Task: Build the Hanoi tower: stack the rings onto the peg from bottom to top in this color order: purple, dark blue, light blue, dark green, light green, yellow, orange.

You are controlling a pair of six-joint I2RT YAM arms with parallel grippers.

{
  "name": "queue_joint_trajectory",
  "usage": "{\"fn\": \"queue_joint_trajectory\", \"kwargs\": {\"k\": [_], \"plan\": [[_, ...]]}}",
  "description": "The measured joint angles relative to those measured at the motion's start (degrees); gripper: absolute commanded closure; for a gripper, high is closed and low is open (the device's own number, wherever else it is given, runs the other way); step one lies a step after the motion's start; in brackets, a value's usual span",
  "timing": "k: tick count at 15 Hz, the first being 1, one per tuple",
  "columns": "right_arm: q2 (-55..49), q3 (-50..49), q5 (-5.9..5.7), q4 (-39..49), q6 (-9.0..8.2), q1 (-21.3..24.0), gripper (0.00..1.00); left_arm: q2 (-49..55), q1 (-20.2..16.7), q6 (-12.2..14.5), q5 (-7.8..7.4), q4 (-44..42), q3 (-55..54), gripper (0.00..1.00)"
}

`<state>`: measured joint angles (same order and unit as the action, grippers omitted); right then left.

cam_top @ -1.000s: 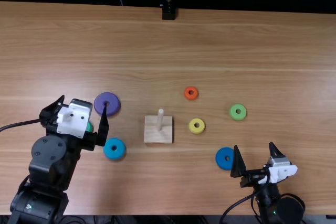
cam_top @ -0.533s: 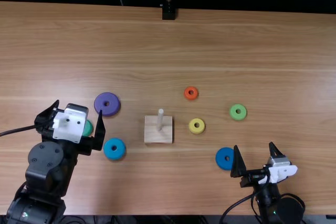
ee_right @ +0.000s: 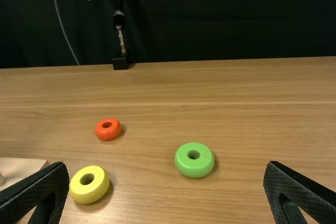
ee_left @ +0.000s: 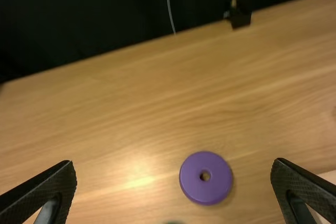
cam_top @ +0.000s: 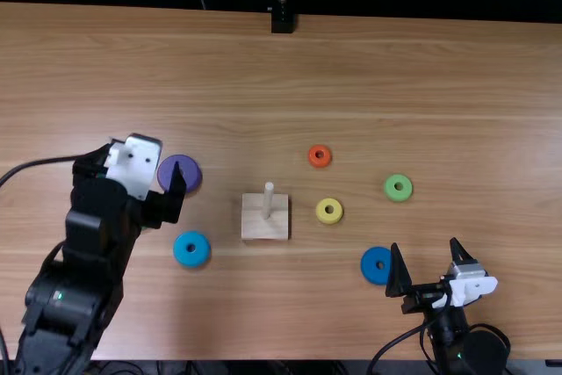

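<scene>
My left gripper (cam_top: 139,164) is open just left of the purple ring (cam_top: 180,173), one finger overlapping the ring's edge. In the left wrist view, the purple ring (ee_left: 206,178) lies flat on the table, beyond and between the fingers of my left gripper (ee_left: 174,163). The wooden base (cam_top: 265,230) carries a bare upright peg (cam_top: 268,199). Around it lie rings: light blue (cam_top: 191,259), dark blue (cam_top: 369,265), light green (cam_top: 398,188), yellow (cam_top: 329,211) and orange (cam_top: 320,155). My right gripper (cam_top: 425,247), open and empty, stands beside the dark blue ring; its wrist view shows these fingers (ee_right: 39,190) spread apart.
The table's far edge (cam_top: 421,20) borders a dark backdrop. A black stand (cam_top: 282,21) is at that edge. A cable (cam_top: 39,162) runs from the left arm toward the left side.
The left gripper first shifted slightly left, then moved away from the table's near edge and right, closer to the purple ring, now covering the dark green ring. The right arm stayed still.
</scene>
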<state>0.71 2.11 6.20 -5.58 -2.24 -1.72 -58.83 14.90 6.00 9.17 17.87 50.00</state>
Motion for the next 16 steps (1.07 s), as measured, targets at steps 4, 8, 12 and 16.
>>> {"fn": "queue_joint_trajectory", "kwargs": {"k": [4, 8, 12, 16], "plan": [[-0.02, 0.02, 0.02, 0.02, 0.02, 0.0, 0.0, -11.5, -1.99, -0.04, -6.16, 1.09, 1.05, 0.0], [-0.02, 0.0, 0.02, 0.0, 0.0, 0.0, 0.0, -20.63, -4.28, -0.02, -11.19, 1.44, 3.76, 0.0], [-0.02, 0.0, 0.02, 0.0, -0.02, 0.0, 0.0, -29.07, -4.28, -0.02, -10.64, 1.27, 9.29, 0.0], [-0.02, 0.0, 0.02, -0.02, 0.04, 0.0, 0.0, -36.46, -4.5, -0.04, -9.7, 1.33, 12.5, 0.0]]}}
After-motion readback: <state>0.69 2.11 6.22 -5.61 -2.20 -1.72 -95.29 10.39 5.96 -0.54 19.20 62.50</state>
